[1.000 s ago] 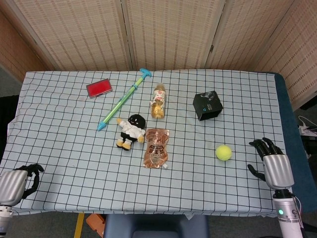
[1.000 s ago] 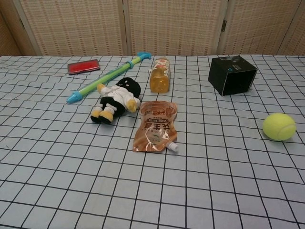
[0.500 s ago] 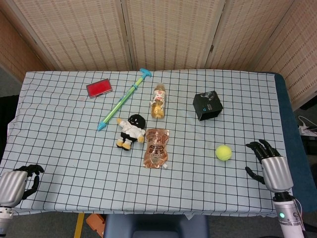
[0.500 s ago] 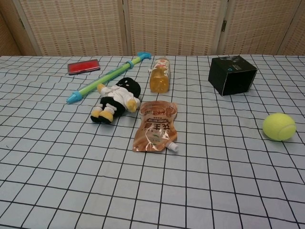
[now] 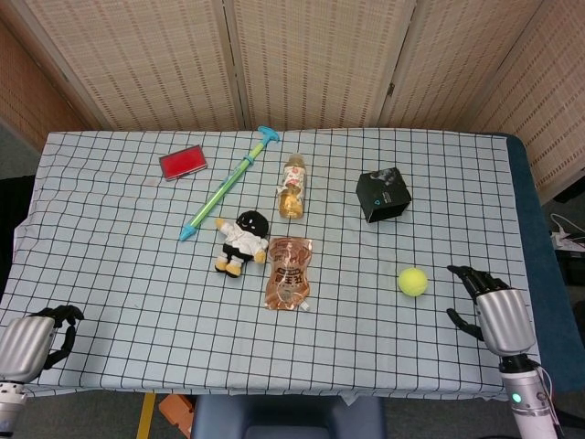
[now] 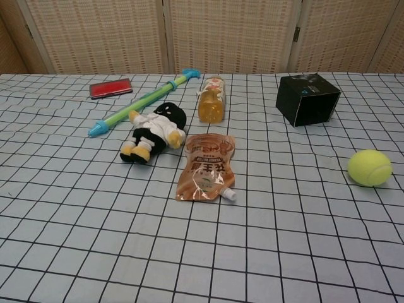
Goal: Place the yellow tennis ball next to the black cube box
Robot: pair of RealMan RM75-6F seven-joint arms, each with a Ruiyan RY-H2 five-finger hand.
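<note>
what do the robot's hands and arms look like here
Only the head view shows them. The right hand has black fingers on a smooth silver-grey shell for the back of the hand, with a slimmer grey wrist below it carrying a small green light. The left hand has the same build: silver-grey shell, black fingers. A thin cable shows beside the right wrist, but no printed markings can be made out.

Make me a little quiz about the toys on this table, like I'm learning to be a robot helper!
1. True or false: the tennis ball is touching the black box.
2. Which hand is nearer the ball? A) left hand B) right hand
3. Fill in: the doll lies just left of the brown ____.

Key:
1. False; bare tablecloth separates them.
2. B. Its fingers are spread beside the ball, holding nothing.
3. Pouch.
</note>
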